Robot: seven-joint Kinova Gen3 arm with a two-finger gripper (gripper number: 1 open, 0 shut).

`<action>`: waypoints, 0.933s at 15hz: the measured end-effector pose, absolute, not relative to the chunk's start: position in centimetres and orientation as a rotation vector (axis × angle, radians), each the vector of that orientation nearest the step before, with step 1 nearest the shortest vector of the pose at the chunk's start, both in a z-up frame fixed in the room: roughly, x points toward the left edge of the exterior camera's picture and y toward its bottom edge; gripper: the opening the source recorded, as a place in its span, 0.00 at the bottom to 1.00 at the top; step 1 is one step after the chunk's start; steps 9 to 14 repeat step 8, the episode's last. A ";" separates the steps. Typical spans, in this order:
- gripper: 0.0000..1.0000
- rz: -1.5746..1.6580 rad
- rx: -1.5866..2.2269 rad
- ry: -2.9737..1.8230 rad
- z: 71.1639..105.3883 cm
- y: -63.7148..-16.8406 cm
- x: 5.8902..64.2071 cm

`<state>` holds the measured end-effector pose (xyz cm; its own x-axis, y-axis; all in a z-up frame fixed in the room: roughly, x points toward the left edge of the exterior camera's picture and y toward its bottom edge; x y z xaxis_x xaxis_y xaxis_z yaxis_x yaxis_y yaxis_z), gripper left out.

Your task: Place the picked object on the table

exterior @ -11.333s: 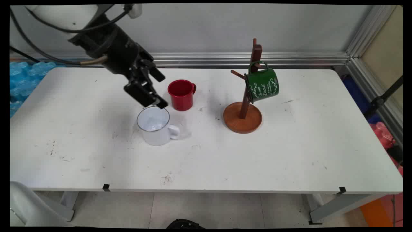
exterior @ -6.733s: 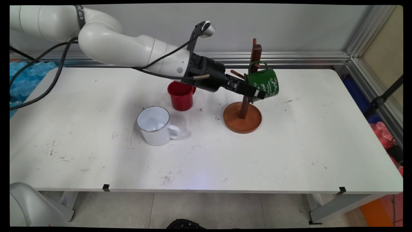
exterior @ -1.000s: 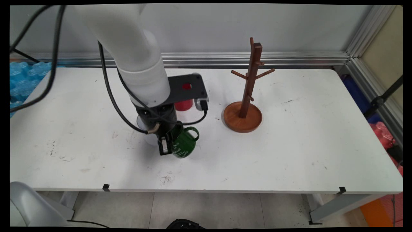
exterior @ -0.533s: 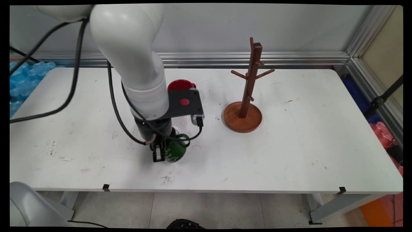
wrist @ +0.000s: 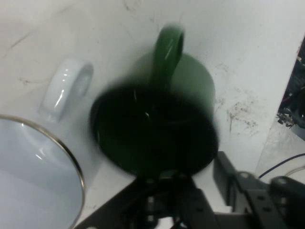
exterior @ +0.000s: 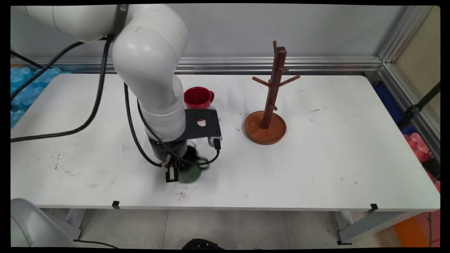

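In the main view, the white arm reaches down over the table (exterior: 316, 168) and its black gripper (exterior: 174, 172) points straight at the surface, well to the left of the wooden mug tree (exterior: 270, 102) and nearer the table's front edge than it. A green mug (exterior: 191, 172) sits low at the fingertips, just to their right, at or just above the tabletop; whether it touches the surface cannot be told. The mug tree stands upright on its round base with bare pegs. A red mug (exterior: 197, 97) stands upright to the left of the tree, toward the wall, partly behind the arm's black bracket. A white mug lies hidden behind the wrist in this view.

In the hand view, the green mug (wrist: 157, 129) fills the middle, its dark mouth facing the camera and its handle pointing away toward the top. The gripper (wrist: 164, 183) rises from the bottom edge with its jaws open at the near rim of the green mug. The white mug (wrist: 38, 167) stands just beside the green one on the left, its handle turned toward it, the two close but apart.
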<state>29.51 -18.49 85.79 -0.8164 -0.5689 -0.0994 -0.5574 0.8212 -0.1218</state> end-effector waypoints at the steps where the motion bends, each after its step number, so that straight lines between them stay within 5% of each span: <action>1: 1.00 -0.132 -0.891 2.872 85.5 -18.4 29.4; 14: 1.00 -0.135 -0.900 2.897 84.4 -18.3 29.0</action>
